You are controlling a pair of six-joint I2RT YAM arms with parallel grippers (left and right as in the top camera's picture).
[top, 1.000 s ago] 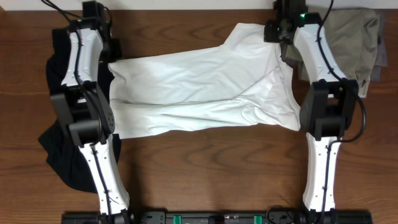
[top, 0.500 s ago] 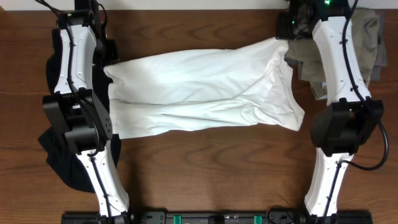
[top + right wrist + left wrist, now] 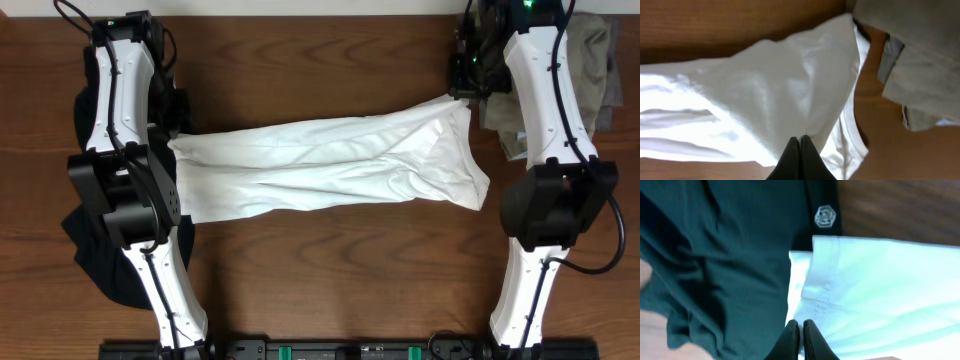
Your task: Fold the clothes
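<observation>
Where it stretches, white fabric — soft, creased

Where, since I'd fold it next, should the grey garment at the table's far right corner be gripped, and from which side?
The grey garment: probably grip its crumpled outer edge, tool coming down from the right; the right arm covers its inner part, and the white shirt crowds that side.

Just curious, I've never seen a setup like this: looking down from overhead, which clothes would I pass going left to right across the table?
Dark garment → white shirt → grey-green garment.
</observation>
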